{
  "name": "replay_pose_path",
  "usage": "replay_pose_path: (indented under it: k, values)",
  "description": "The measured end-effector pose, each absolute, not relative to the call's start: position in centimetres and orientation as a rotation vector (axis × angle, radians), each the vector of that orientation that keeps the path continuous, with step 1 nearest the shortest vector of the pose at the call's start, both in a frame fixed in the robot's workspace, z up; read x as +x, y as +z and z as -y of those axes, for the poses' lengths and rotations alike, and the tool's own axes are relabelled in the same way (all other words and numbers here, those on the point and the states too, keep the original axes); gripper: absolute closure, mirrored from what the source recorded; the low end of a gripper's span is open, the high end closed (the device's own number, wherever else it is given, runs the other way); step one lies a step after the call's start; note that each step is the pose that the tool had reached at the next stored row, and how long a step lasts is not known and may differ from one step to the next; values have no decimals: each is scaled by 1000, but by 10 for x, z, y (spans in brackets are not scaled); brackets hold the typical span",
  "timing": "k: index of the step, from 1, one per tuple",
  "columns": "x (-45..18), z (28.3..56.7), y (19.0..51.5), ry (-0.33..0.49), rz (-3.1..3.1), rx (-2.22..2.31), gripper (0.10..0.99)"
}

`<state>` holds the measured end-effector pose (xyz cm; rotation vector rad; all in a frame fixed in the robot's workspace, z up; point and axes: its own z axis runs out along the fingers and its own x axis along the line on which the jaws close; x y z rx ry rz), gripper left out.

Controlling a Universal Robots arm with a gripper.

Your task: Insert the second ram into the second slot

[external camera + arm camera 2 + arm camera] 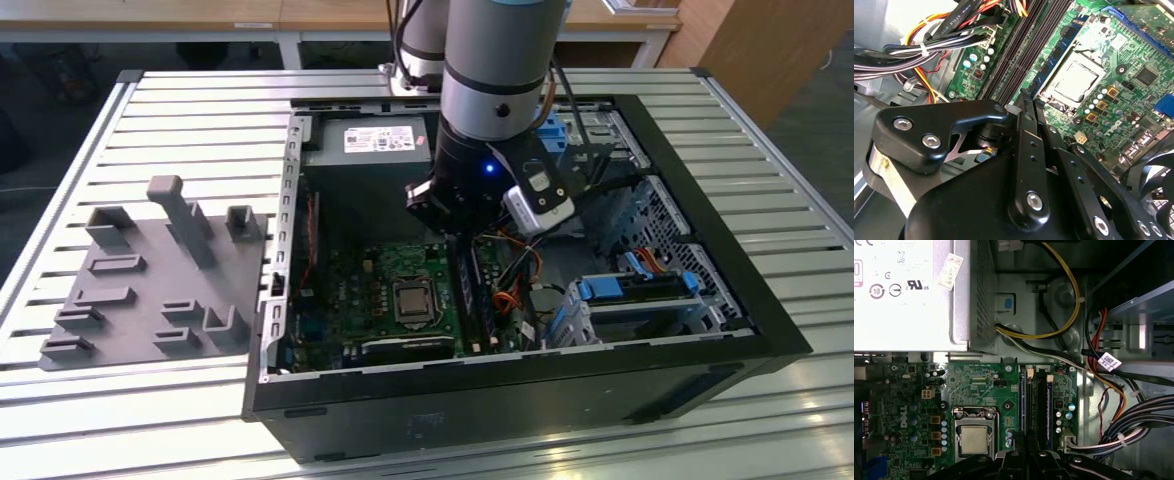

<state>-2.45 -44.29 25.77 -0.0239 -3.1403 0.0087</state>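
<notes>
- My tool (458,238) hangs down inside the open computer case (534,385), which lies on its side on the slatted tabletop (200,110).
- It is over the motherboard (354,290), at the row of black memory slots (491,300) that runs beside the processor socket (411,300).
- In the second wrist view my tool (1026,99) is drawn almost fully closed. Its black fingers (1024,130) come together to a narrow tip with hardly any gap between them.
- The second ram (1061,47) shows as a thin blue stick standing on edge, in the slot closest to the processor socket (1074,80). The other black slots (1019,45) lie on its far side from the socket.
- My fingertips meet right at the near end of that stick. They do not pinch its top edge, but I cannot tell whether they bear on it.
- In the first wrist view my tool (1026,452) lines up with the same blue stick (1022,400), which runs between the socket (974,437) and the black slots (1048,405).
- I cannot tell whether the stick is fully seated.
- The pale power supply (904,290) sits past the far end of the slots, with a bundle of cables (1114,425) off to one side.
- A grey fixture (147,270) with upright pegs lies on the tabletop at the exterior view's left, right beside the case.
</notes>
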Motion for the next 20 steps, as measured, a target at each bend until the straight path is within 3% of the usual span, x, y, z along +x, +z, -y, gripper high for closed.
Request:
replay_pose_path:
  k: [20]
  values:
    - [-24, 443, 248, 3, 3138, -24, 953]
